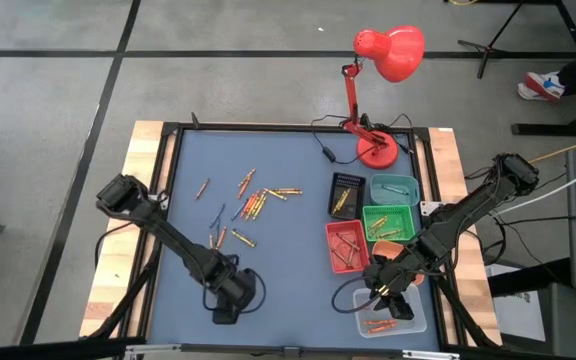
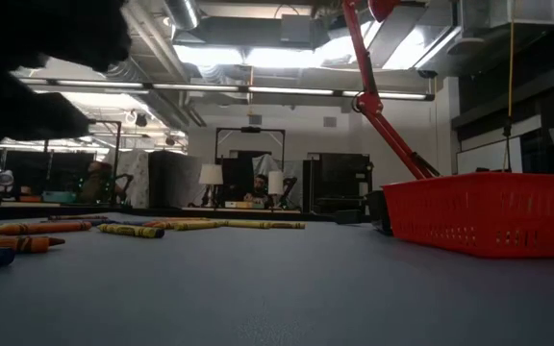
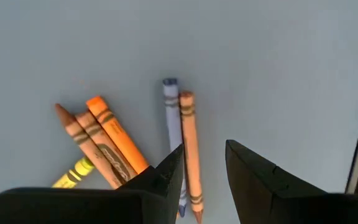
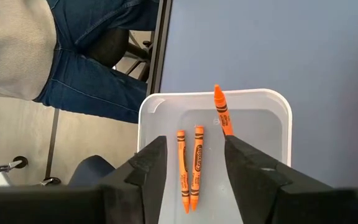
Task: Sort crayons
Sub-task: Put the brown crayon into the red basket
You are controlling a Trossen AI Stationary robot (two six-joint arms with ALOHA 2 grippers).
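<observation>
Many crayons [image 1: 258, 200] lie loose on the blue mat, in mixed colours. My left gripper [image 1: 236, 292] hangs open and empty above the mat near its near edge. Just beyond its fingers [image 3: 204, 163] lie a pale blue crayon [image 3: 171, 118], orange crayons [image 3: 188, 143] and a brown one. My right gripper [image 1: 386, 297] is open and empty above the clear tray [image 1: 408, 322]. In that tray [image 4: 272, 106] lie three orange crayons: two side by side [image 4: 190, 165], and one [image 4: 222, 117] with its tip at the far wall.
Black [image 1: 346, 192], teal [image 1: 393, 187], green [image 1: 388, 222] and red [image 1: 346, 246] trays stand at the mat's right. A red desk lamp [image 1: 378, 150] stands at the far right corner. In the right wrist view a seated person's legs [image 4: 98, 74] show beyond the table's edge.
</observation>
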